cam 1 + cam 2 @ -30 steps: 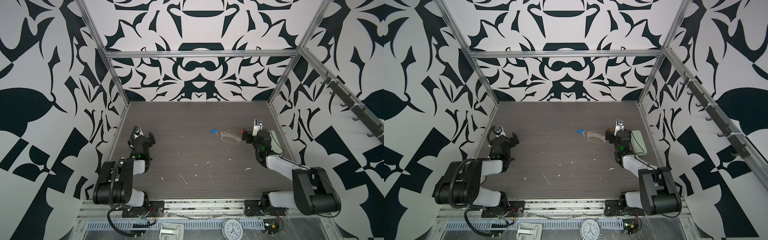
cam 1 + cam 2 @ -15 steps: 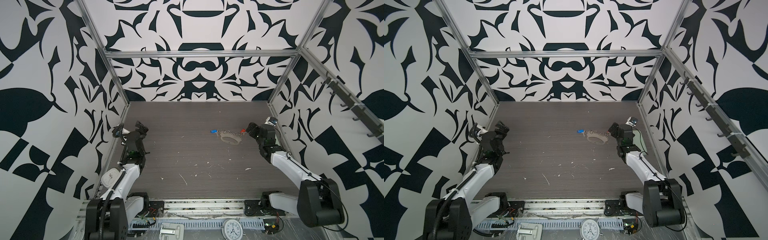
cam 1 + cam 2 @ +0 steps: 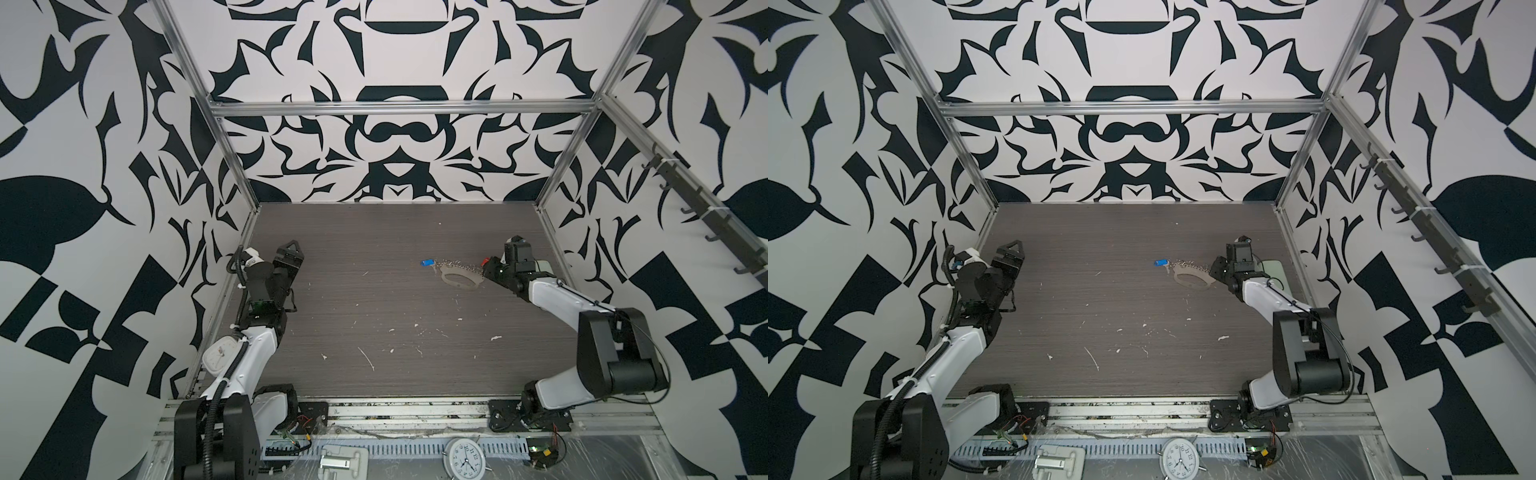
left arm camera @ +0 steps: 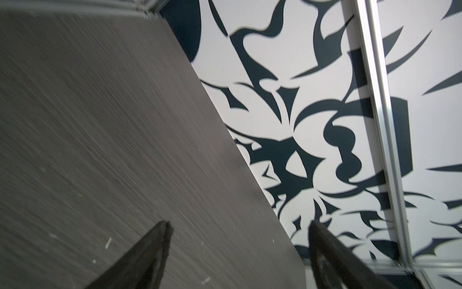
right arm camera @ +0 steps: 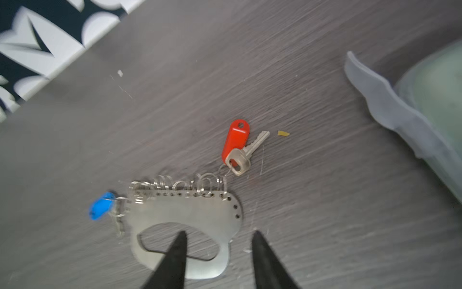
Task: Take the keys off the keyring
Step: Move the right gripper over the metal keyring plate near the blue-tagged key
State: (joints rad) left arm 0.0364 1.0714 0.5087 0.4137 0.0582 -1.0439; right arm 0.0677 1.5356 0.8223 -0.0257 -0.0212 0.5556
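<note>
Wrist views: left end effector (image 4: 239, 222) released; right end effector (image 5: 219, 233) released astride keyring (image 5: 185, 212).

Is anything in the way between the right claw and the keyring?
No, nothing visible. In the right wrist view the right gripper has one fingertip over the hole of the keyring and one just outside its rim. The case lies apart, not between them.

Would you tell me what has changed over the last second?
The right gripper reached out to the keyring's D-shaped loop, jaws narrowing astride its side, not yet gripping. The left gripper stretched forward, open. The red-tagged key and blue-tagged key stayed put.
</note>
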